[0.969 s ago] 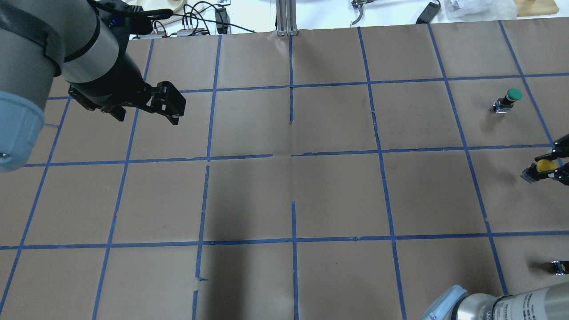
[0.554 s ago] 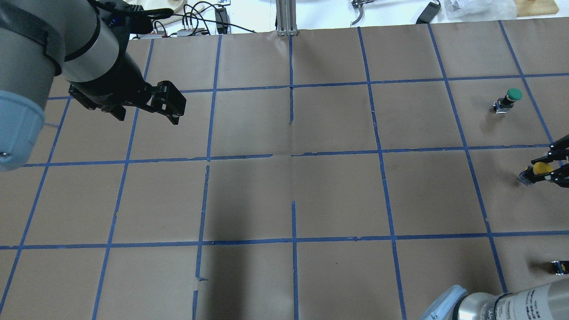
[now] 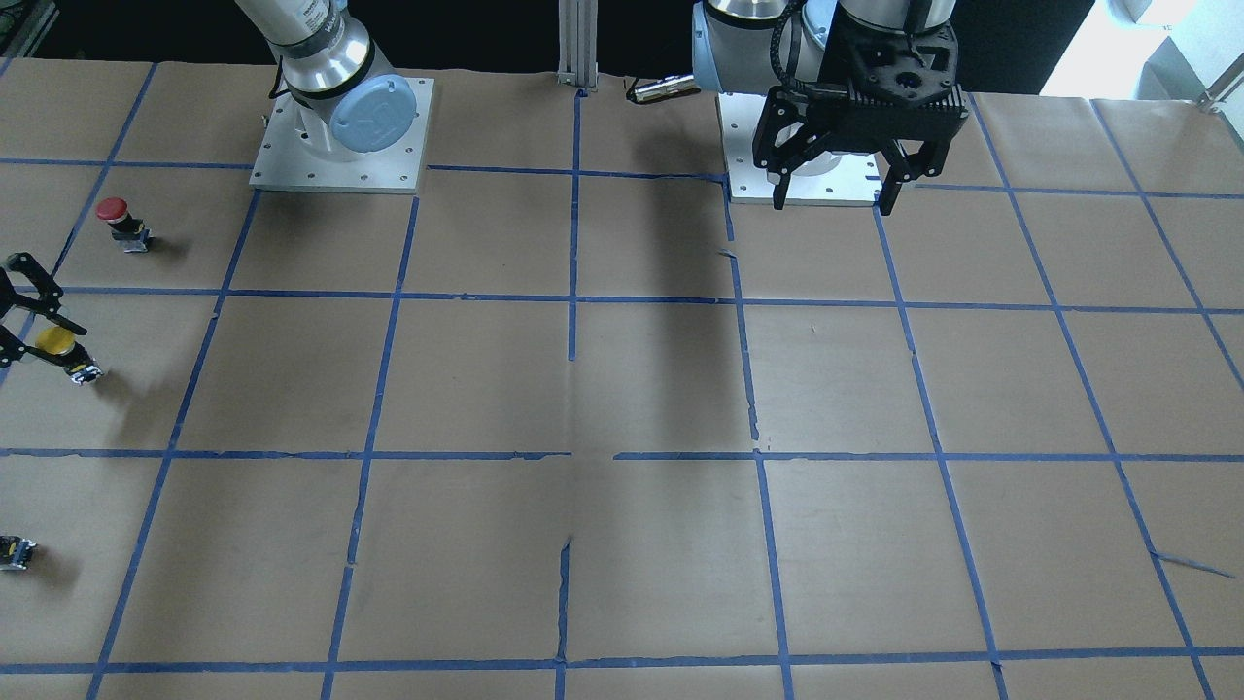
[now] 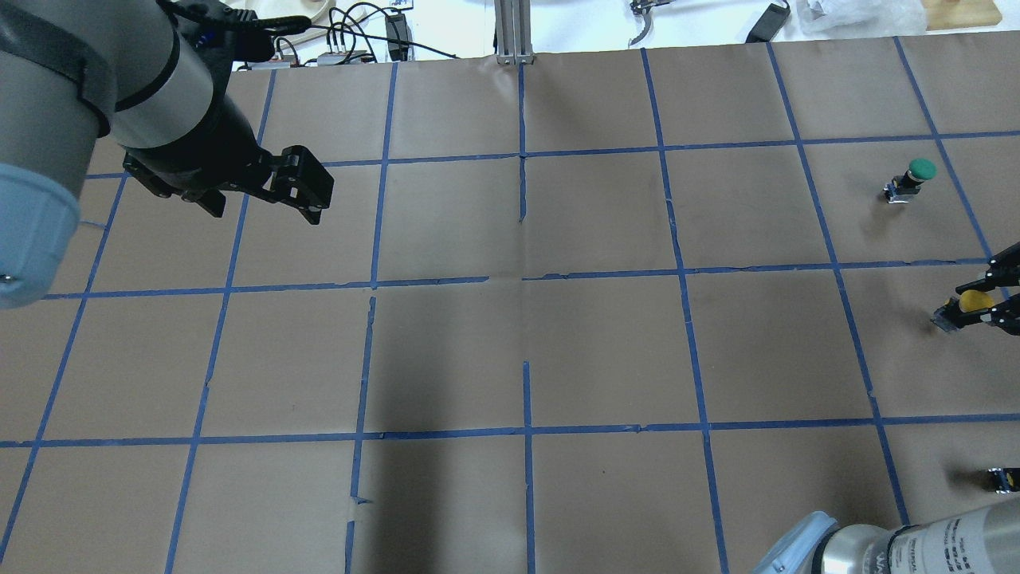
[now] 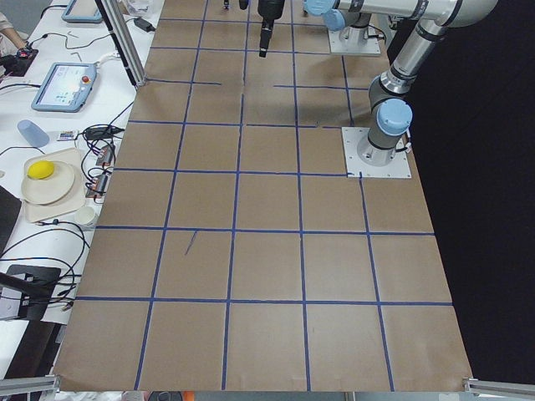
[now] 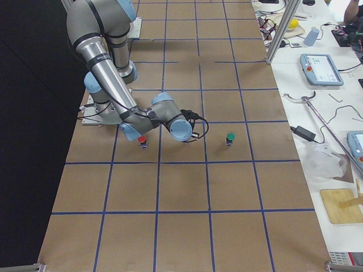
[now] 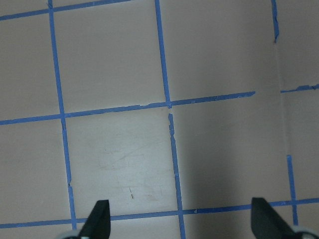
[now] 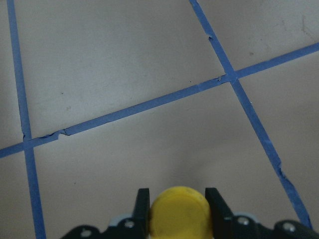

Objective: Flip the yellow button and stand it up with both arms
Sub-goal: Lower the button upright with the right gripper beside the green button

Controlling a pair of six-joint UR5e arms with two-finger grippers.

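Observation:
The yellow button [image 4: 974,301] has a round yellow cap on a black and grey body. It sits at the table's far right edge in the overhead view and at the left edge in the front view [image 3: 55,340]. My right gripper [image 4: 967,303] is shut on it just under the cap, and the body points away from the gripper and looks a little above the paper. The right wrist view shows the cap [image 8: 179,216] between the two black fingers [image 8: 143,201]. My left gripper [image 4: 309,190] hangs open and empty over the far left squares, well above the table [image 3: 833,197].
A green-capped button [image 4: 916,174] stands upright beyond the yellow one. A red-capped button [image 3: 119,220] stands nearer the robot. A small black switch body [image 4: 1004,478] shows at the right edge. Brown paper with blue tape squares [image 4: 526,351] covers the table. Cables and tools lie along the far edge.
My right gripper has shifted slightly with the yellow button, whose body end swung a little. The left arm has not moved.

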